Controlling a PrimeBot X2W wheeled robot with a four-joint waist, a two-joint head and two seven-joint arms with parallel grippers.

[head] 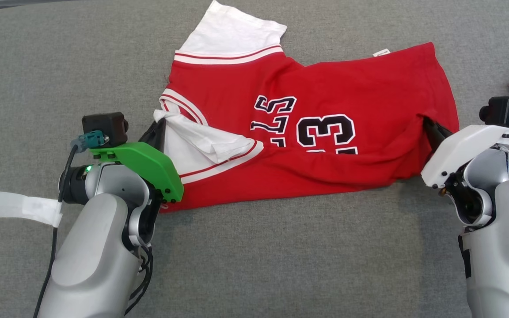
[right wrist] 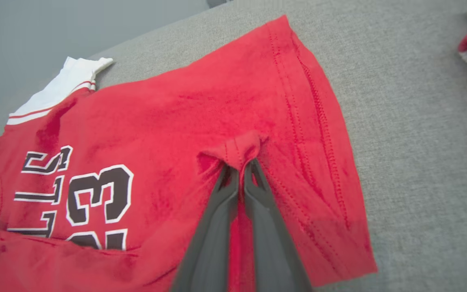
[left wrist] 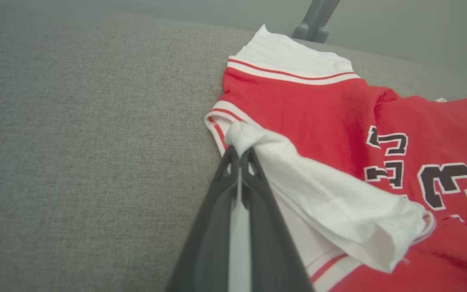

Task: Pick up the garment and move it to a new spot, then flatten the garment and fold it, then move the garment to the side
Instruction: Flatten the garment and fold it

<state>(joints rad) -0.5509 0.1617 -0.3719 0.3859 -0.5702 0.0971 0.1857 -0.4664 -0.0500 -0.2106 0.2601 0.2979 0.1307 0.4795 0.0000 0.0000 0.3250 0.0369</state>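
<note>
Now the left gripper is clamping the white sleeve and the right gripper is pinching a red fold beside the hem of the garment, which is lying on the counter; letting go with both together is looking wisest.

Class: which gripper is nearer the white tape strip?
Left. The left gripper pinches the white sleeve, close to the tape strip; the right gripper grips the red jersey hem, far across.
</note>
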